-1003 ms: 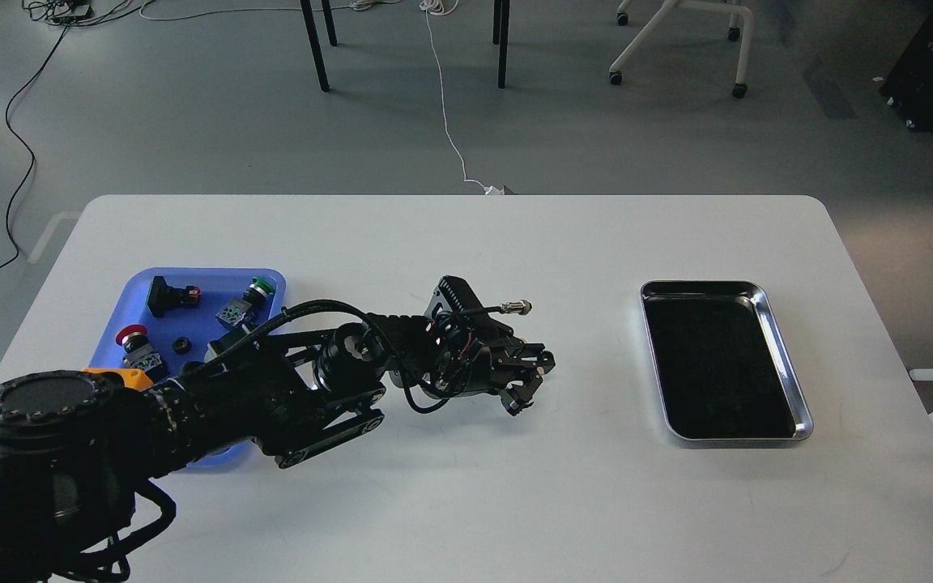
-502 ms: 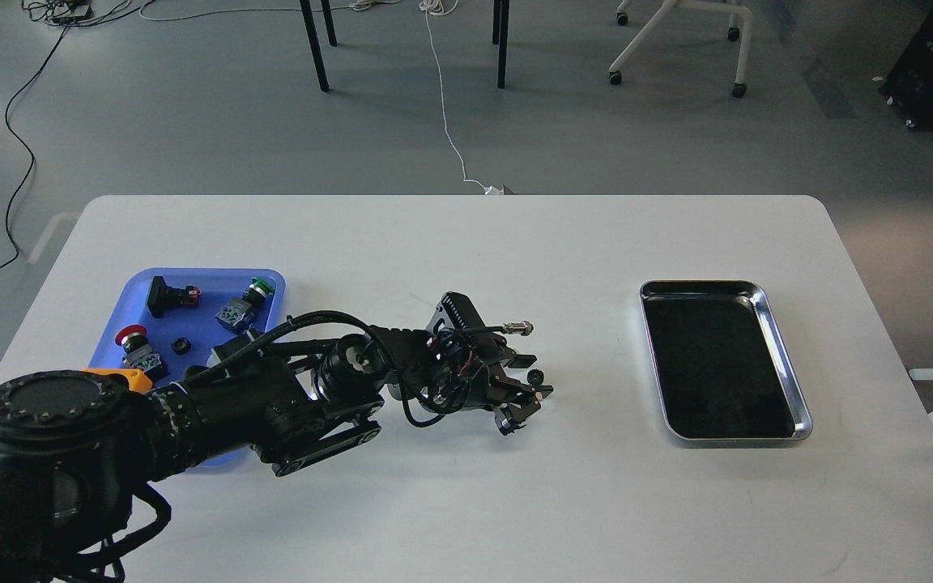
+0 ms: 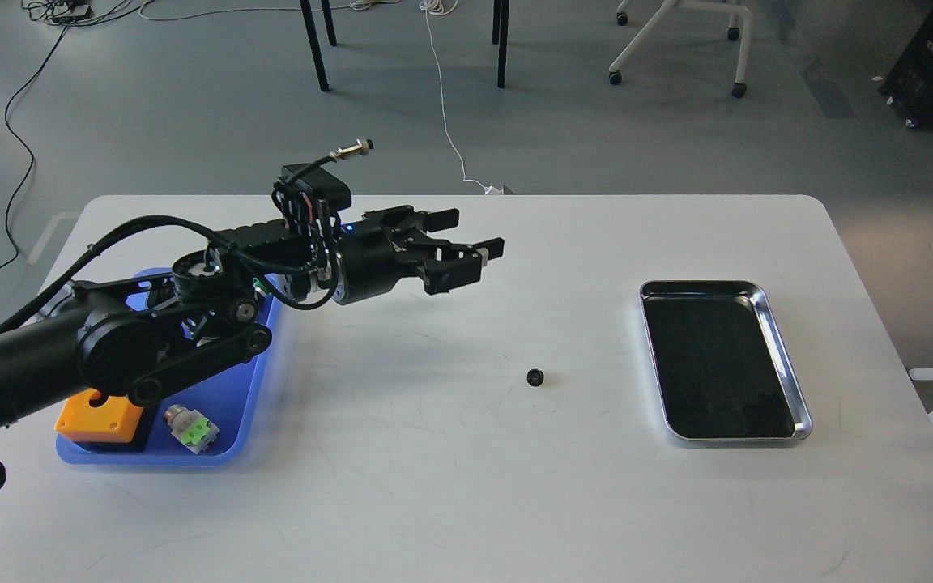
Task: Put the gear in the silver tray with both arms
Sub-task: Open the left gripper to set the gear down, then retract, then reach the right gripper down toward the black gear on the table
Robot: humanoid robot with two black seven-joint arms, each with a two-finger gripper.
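A small black gear (image 3: 535, 376) lies alone on the white table, between the blue tray and the silver tray. The silver tray (image 3: 782, 356) sits at the right with a dark mirror-like floor and nothing in it. My left gripper (image 3: 470, 243) is open and empty, raised above the table, up and to the left of the gear. Its arm reaches in from the left over the blue tray. A bit of my right gripper shows at the right edge.
A blue plastic tray (image 3: 223, 445) at the left holds an orange box (image 3: 98, 413) and a green-and-silver switch part (image 3: 189, 425); the arm hides the rest of it. Table edges, chair legs and cables lie beyond.
My left gripper let go of the gear on the table, then rose and pulled back to the upper left. The gear stays where it was set down.
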